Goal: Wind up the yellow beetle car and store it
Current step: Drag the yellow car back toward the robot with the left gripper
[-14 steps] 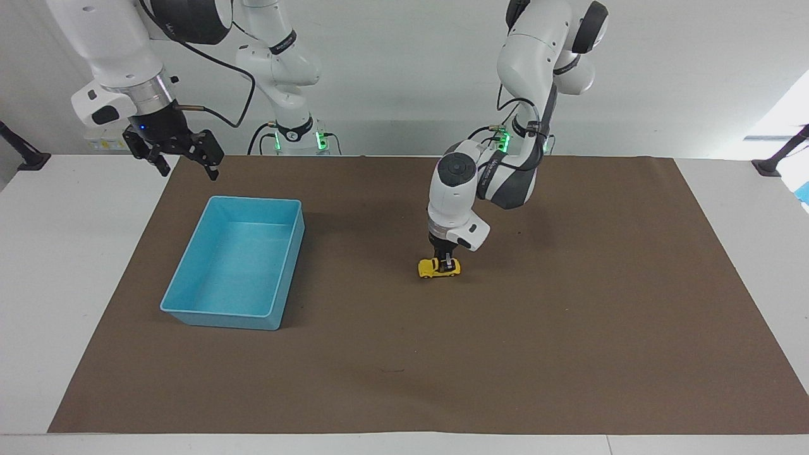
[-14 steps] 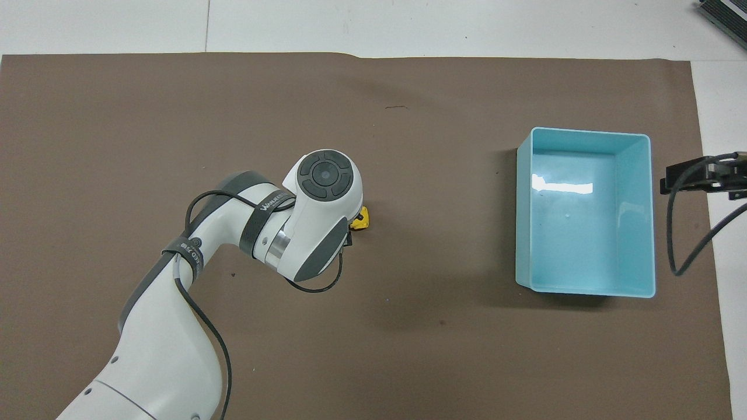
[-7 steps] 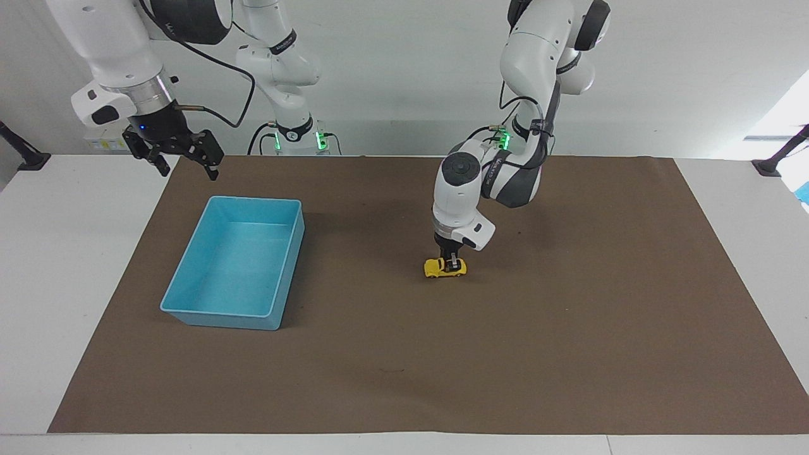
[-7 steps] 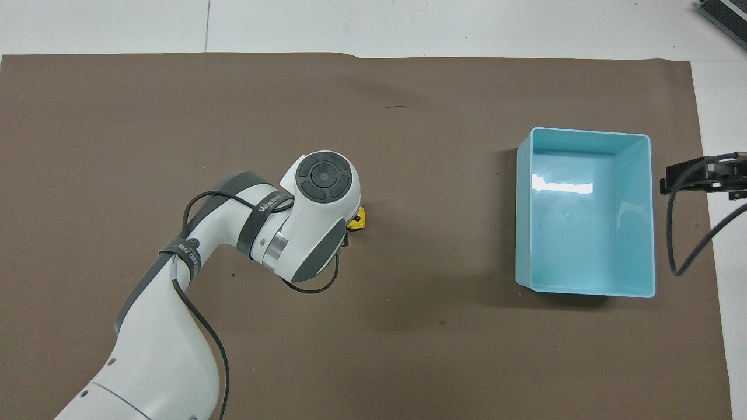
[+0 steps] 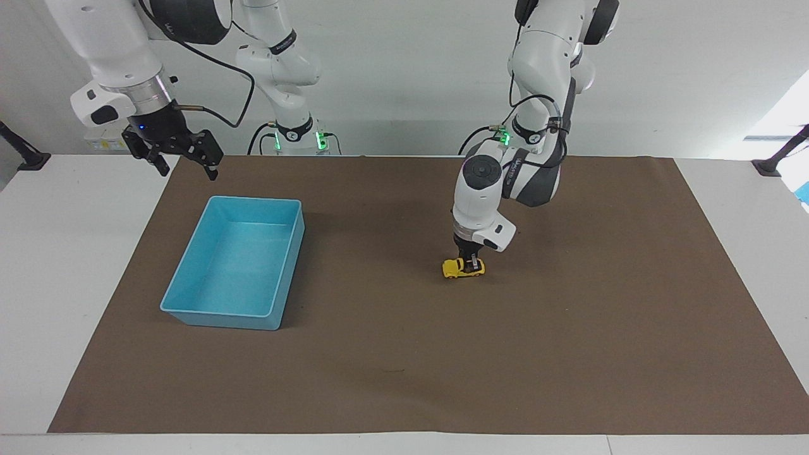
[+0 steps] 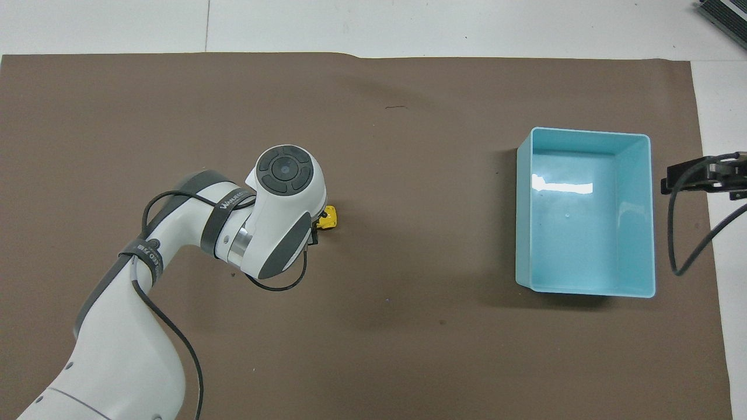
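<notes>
Right gripper (image 5: 184,162) hangs with its fingers spread wide and nothing between them, raised over the edge of the brown mat (image 5: 569,354) at the right arm's end of the table (image 5: 57,265), just past the robot-side corner of the light blue bin (image 5: 285,265); that arm waits. In the overhead view only a dark tip of it (image 6: 697,175) shows at the frame's edge, beside the bin (image 6: 583,289).

The bin stands on the mat toward the right arm's end, open side up, with nothing in it. A stretch of bare mat lies between it and the car, so the two are well apart.

Near the middle of the mat, somewhat toward the left arm's end, the yellow beetle car (image 5: 462,268) sits with its wheels on the mat, its long side turned to the facing camera. Left gripper (image 5: 469,260) comes straight down onto it from above, the wrist upright, and its fingers are closed on the car's body around the middle of its length. From overhead, the arm's white wrist housing covers most of the toy, and only one yellow end of the car (image 6: 330,218) pokes out from under it on the side toward the bin, with a bit of the dark gripper (image 6: 316,230) beside it.

Left arm reaches in from its own base, elbow bent high over the table.
</notes>
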Motion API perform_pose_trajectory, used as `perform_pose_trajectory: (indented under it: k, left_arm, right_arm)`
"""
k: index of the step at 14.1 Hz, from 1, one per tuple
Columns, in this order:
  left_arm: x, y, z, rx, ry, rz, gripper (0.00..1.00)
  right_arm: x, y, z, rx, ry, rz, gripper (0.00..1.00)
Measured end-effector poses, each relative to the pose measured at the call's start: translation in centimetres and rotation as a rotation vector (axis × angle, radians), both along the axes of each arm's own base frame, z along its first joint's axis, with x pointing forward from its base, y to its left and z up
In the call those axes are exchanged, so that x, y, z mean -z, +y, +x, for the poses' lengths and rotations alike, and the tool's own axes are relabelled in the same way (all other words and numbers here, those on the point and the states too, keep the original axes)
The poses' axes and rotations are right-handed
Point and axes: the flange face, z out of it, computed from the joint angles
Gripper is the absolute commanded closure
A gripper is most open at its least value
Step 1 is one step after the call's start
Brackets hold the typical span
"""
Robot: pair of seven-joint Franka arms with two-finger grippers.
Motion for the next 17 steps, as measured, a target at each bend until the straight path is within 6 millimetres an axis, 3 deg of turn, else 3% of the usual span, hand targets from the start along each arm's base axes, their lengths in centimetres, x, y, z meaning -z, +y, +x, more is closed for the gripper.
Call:
perform_pose_trajectory:
  k: [7,8,10,11,14,17]
  left_arm:
    - [0.1,3.2,0.5,-0.026,0.009,0.036,0.91]
    - [0.1,3.4,0.6,-0.028,0.009,0.037,0.73]
    - [0.1,3.6,0.6,-0.030,0.011,0.038,0.12]
    - [1.0,4.1,0.8,-0.026,0.012,0.056,0.00]
    - [4.1,5.4,1.4,-0.020,0.034,0.096,0.00]
    - [4.1,5.3,1.4,-0.010,0.032,0.101,0.00]
  right_arm:
    - [0.0,0.0,0.0,0.000,0.000,0.000,0.00]
    - [0.0,0.1,0.0,-0.001,0.000,0.000,0.00]
    - [0.0,0.3,0.0,-0.005,0.000,0.000,0.00]
    - [0.0,0.3,0.0,-0.006,0.000,0.000,0.00]
    - [0.0,0.1,0.0,-0.003,0.000,0.000,0.00]
    - [0.0,0.0,0.0,-0.001,0.000,0.000,0.00]
